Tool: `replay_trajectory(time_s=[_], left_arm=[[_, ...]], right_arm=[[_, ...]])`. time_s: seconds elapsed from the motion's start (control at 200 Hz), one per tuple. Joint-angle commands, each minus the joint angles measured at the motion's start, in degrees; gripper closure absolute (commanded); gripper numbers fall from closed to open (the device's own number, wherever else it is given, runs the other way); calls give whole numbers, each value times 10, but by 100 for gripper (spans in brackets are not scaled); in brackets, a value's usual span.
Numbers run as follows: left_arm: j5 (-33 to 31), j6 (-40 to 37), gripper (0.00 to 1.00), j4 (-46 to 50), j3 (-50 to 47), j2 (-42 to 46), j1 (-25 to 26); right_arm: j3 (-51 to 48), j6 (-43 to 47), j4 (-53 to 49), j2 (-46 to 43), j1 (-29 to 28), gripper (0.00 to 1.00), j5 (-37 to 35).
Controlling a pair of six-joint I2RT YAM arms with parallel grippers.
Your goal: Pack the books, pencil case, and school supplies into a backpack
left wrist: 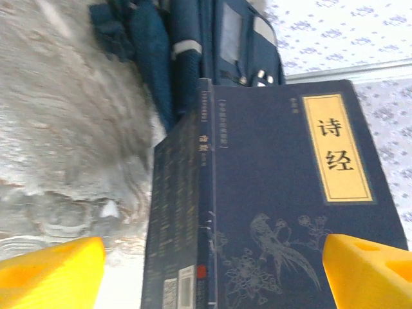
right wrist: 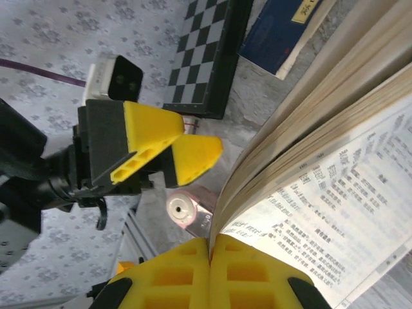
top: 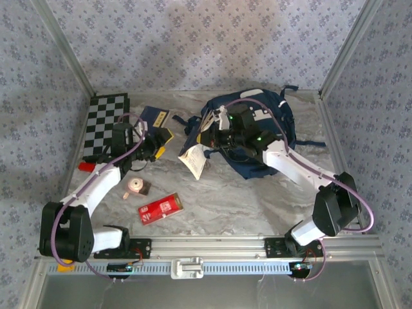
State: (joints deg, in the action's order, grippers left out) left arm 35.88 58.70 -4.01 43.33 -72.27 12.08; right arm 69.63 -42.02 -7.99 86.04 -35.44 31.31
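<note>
Marbled grey worktop [top: 244,206], hemmed in by flower-patterned walls, carries everything.

The left claw [left wrist: 212,251] stands wide apart, with one yellow finger [left wrist: 51,273] at each lower corner of its wrist view. Straight ahead of it, between those fingers, hangs the open navy book [left wrist: 277,212] held by the right claw, spine and covers facing the left claw, its yellow label strip toward the far end. One pad overlaps the book's near corner, but I cannot tell whether it touches. The claw grips nothing. Beyond the book from this claw rises the backpack [left wrist: 193,45]. In the top view the chequered board [top: 106,119] lies off to the claw's left.

The right claw [right wrist: 210,248] is pressed together on the open book [right wrist: 335,193], with the paper edge running down into the seam between its two fingers. The printed pages fan out up and to the right of the claw. In the top view this book hangs from the claw just beside the backpack's left flank, and the backpack itself lies behind the claw. Just past the right claw's fingertips a pink tape roll [right wrist: 183,209] sits on the worktop.

The pencil case [top: 161,207] lies flat, nearer the arm bases than either claw. It is well apart from both and touched by neither. A small red block [top: 87,166] rests beside the left arm, on its outer side.
</note>
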Motion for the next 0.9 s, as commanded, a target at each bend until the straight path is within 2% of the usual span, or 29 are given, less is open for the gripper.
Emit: replay_trajectory(time_s=[0.0,0.19,0.44,0.575,0.72,0.899], left_arm=[[40,49,11,-76,5,-18,27],[46,110,6,-141,-2,-56,53],[29,208,5,-277,-33,-54,67],[19,224,13,-301,-37,-40,68],[15,208,20,-264,-29,-22,68],[2,194,37,-238,-32,-2,71]], right_arm=[[-1,-20,54,-25,3,100,45],[-8,-50,120,-31,14,100,82],[-83,-102,207,-20,21,100,95],[-121,-117,238,-14,27,100,102],[-151,-113,236,-18,43,100,105],[-157,-90,206,-22,49,100,107]])
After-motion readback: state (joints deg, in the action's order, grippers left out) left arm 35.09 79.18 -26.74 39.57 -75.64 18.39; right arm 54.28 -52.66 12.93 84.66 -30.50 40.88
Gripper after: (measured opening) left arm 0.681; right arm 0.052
